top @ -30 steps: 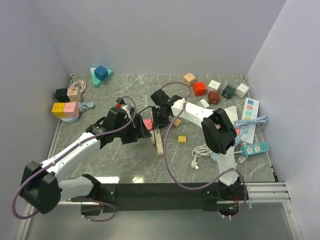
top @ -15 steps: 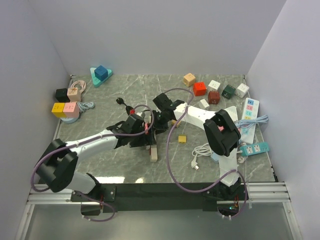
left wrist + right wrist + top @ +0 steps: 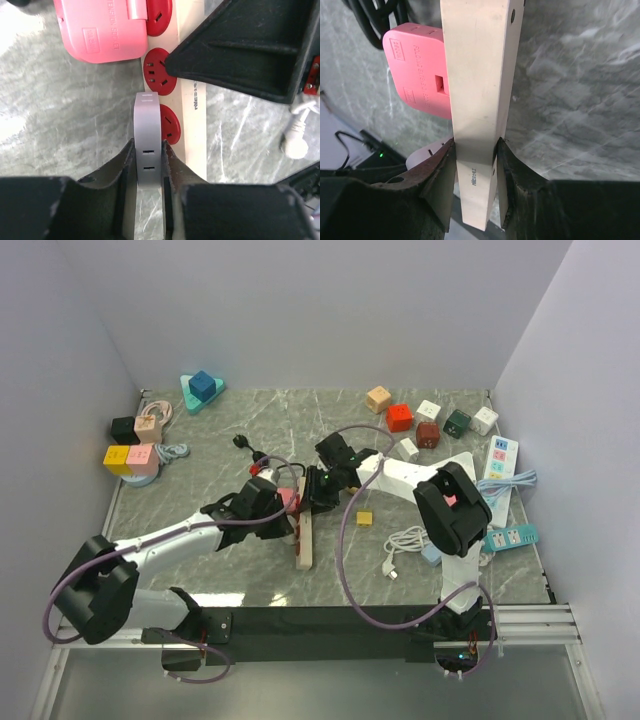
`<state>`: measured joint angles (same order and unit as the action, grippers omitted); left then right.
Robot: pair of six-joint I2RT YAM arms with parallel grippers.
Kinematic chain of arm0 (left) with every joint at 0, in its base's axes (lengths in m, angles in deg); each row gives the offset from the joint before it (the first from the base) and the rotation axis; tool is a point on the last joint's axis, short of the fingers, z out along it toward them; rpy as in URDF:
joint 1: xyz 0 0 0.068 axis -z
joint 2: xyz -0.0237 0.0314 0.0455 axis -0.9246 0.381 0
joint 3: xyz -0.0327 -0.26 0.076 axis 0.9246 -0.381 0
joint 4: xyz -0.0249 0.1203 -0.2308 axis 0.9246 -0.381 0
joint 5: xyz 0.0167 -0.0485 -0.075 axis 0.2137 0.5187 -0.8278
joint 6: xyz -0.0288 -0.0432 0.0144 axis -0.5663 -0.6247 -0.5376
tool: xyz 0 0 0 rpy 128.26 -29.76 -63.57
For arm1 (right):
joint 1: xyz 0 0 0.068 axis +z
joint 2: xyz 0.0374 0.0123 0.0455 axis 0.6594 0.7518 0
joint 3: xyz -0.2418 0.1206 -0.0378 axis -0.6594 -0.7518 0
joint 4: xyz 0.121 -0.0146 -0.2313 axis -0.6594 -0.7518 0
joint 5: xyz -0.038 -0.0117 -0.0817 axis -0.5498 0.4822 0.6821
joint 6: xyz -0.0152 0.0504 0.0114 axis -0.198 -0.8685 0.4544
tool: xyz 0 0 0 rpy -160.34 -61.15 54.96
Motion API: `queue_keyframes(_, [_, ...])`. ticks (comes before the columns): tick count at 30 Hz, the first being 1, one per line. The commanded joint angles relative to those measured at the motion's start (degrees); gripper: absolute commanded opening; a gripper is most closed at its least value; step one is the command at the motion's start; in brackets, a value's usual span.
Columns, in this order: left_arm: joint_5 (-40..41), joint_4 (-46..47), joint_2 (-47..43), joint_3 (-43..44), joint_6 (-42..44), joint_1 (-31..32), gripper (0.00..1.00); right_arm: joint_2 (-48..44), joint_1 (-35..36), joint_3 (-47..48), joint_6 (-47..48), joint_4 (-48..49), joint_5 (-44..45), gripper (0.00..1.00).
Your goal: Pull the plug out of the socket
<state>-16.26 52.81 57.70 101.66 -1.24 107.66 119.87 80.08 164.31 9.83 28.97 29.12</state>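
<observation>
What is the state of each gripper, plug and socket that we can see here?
Left gripper: shut on grey plug.
Grey plug: held over strip; seated or free, cannot tell.
Right gripper: shut on strip.
Strip: clamped at both edges.
Pink adapter: on strip, seemingly plugged in.
Middle socket: empty.

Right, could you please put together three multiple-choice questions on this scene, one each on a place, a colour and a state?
1. Where on the table is the blue cube? A far left corner; B near right corner; C centre.
2. The plug between the left gripper's fingers is: A pink; B grey; C red.
3. The right gripper is: A open; B shut on a white cable; C shut on the beige strip.
Answers: 1 A, it lies at the far left by the walls. 2 B, the left wrist view shows it grey. 3 C, both fingers press the strip's sides.
</observation>
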Motion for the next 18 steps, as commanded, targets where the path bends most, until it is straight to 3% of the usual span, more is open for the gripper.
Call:
queue_keyframes(1, [-0.67, 3.05, -1.75, -3.16, 1.25, -1.20, 0.09, -4.32, -0.77, -2.07, 0.19, 3.55, -9.35, 0.00])
queue_keyframes(4, [-4.45, 6.92, -1.84, -5.10, 0.55, -1.29, 0.27, -3.62, -0.77, -2.42, 0.46, 4.08, -11.02, 0.00])
queue_keyframes(5, [-5.25, 9.28, -1.40, -5.63, 0.28, -1.29, 0.38, -3.36, -0.77, -2.77, 0.19, 4.78, -11.64, 0.00])
queue_keyframes(7, [-6.66, 10.96, -0.44, -6.77, -0.42, -1.38, 0.44, -2.57, -0.77, -3.12, 0.02, 5.31, -12.00, 0.02])
queue_keyframes(8, [-7.36, 11.76, 0.79, -6.95, -0.59, -1.38, 0.51, -2.39, -0.77, -3.39, 0.10, 5.23, -11.82, 0.08])
queue_keyframes(9, [-7.54, 12.11, 1.32, -7.12, -0.86, -1.38, 0.53, -2.04, -0.77, -3.56, 0.19, 5.31, -11.56, 0.21])
queue_keyframes(11, [-7.63, 12.64, 2.46, -7.21, -0.86, -1.38, 0.59, -1.86, -0.69, -3.83, 0.45, 5.40, -11.21, 0.30])
queue_keyframes(15, [-7.81, 12.64, 3.61, -6.78, -0.42, -1.47, 0.56, -0.98, -0.60, -3.65, 1.07, 5.22, -10.59, 0.39])
queue_keyframes(18, [-7.98, 12.64, 3.44, -6.51, -0.77, -1.47, 0.47, -0.54, -0.07, -2.78, 1.77, 4.43, -10.24, 0.44])
